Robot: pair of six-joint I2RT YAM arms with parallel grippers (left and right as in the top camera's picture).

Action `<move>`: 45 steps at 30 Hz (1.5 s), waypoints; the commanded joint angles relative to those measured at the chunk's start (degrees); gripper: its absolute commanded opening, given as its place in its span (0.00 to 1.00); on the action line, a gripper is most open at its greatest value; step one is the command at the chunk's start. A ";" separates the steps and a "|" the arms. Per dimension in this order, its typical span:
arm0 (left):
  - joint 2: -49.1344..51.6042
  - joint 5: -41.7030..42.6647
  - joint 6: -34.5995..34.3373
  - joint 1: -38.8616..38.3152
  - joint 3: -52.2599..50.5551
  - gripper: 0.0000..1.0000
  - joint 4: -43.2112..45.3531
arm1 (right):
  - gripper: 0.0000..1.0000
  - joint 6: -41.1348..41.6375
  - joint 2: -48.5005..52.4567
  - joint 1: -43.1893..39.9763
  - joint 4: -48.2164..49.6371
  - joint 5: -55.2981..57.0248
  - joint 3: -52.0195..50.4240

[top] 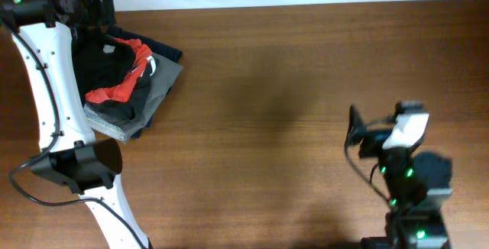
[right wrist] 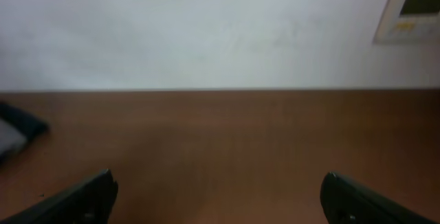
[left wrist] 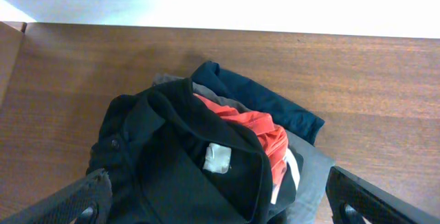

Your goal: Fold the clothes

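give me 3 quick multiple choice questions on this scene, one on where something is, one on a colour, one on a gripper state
1. Where on the table does the pile of clothes lie in the overhead view?
A) centre
B) upper left
C) lower right

2. What colour is the garment showing just beside the black shirt on top of the pile?
A) yellow
B) green
C) red

3. How does the left gripper stand?
A) open, over the pile
B) shut on the black shirt
C) shut on a cup

Answers:
1 B: the pile sits upper left, with bare wood over the rest of the table.
2 C: red fabric shows next to the black collar in the left wrist view.
3 A: its fingers stand wide apart with nothing pinched between them.
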 commanded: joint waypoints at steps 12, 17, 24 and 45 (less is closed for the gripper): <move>0.37 0.57 0.33 0.02 -0.31 0.99 0.13 | 0.99 -0.11 -24.33 -0.15 2.29 -0.48 -22.99; 0.37 0.57 0.33 0.04 -0.31 0.99 0.13 | 0.99 -0.11 -29.79 -0.15 0.87 -0.42 -26.80; 0.37 0.57 0.33 0.02 -0.31 0.99 0.13 | 0.99 -0.11 -30.93 -0.17 2.49 -0.46 -27.36; 0.37 0.52 0.33 0.02 -0.31 0.99 0.13 | 0.99 -0.13 -30.88 -0.17 2.49 -0.46 -27.36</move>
